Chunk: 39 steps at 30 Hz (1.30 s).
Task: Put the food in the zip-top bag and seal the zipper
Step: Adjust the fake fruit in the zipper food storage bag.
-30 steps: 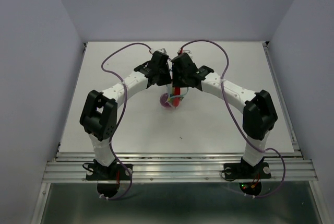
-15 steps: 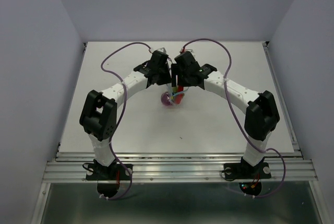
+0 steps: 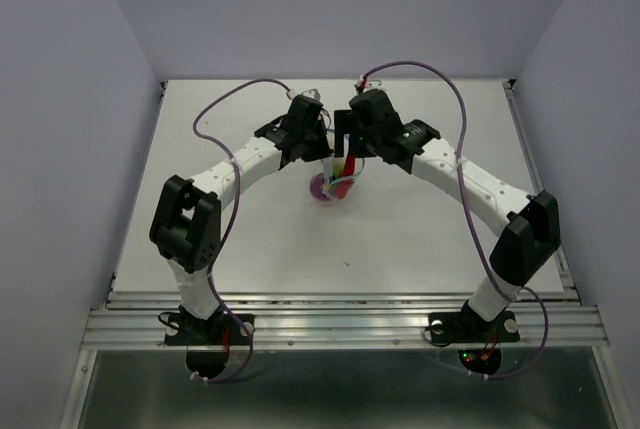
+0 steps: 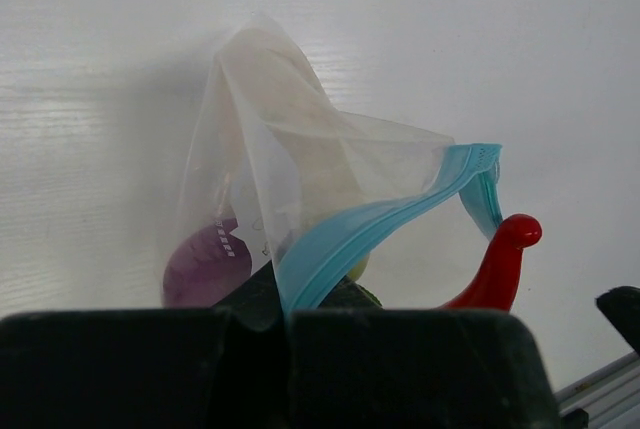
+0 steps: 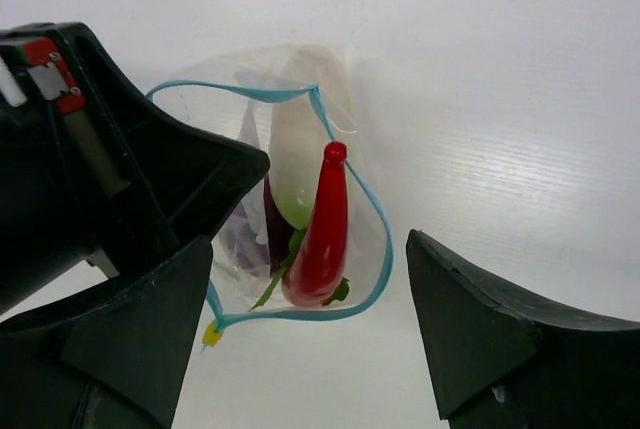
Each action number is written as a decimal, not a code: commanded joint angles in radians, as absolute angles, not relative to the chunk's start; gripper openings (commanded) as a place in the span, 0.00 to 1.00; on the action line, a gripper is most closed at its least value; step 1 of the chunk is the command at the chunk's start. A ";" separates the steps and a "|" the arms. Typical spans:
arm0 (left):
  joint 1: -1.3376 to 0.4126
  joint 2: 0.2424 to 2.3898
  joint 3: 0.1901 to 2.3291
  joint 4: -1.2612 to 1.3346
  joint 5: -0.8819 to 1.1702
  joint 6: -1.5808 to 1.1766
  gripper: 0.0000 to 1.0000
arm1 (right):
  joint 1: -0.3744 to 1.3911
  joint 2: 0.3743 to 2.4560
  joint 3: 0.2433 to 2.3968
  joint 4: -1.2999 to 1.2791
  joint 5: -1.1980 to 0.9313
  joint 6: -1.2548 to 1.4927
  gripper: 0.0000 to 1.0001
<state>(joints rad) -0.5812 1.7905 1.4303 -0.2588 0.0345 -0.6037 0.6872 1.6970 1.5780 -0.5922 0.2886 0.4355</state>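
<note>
The small clear crinkly plastic bag is thin and shiny, its light blue strip smooth. Between the right pincer's matt black fingers, the curved red chili looks glossy and smooth.

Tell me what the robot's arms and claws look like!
The left arm and the right arm are white tubes with chunky black joints. A thin purple cable loops along each one. The left gripper and the right gripper are black, with thick wedge-shaped fingers. The left gripper's body has a small red and white part.
</note>
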 commanded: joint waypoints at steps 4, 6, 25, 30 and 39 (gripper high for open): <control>-0.594 1.758 1.434 -0.261 0.064 -0.584 0.00 | 0.670 1.568 1.551 -0.523 0.384 0.420 0.78; -0.594 1.755 1.433 -0.259 0.063 -0.584 0.00 | 0.647 1.563 1.529 -0.523 0.379 0.417 0.77; -0.592 1.755 1.439 -0.259 0.071 -0.578 0.00 | 0.551 1.614 1.443 -0.474 0.141 0.397 0.64; -0.592 1.753 1.437 -0.259 0.069 -0.577 0.00 | 0.551 1.643 1.430 -0.474 0.123 0.405 0.62; -0.592 1.752 1.436 -0.258 0.075 -0.575 0.00 | 0.551 1.677 1.402 -0.474 0.121 0.423 0.54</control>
<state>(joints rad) -0.5880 1.7905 1.4303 -0.2699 0.0570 -0.5938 0.5465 1.6665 1.4067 -0.5087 0.1329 0.4179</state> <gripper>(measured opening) 0.024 0.542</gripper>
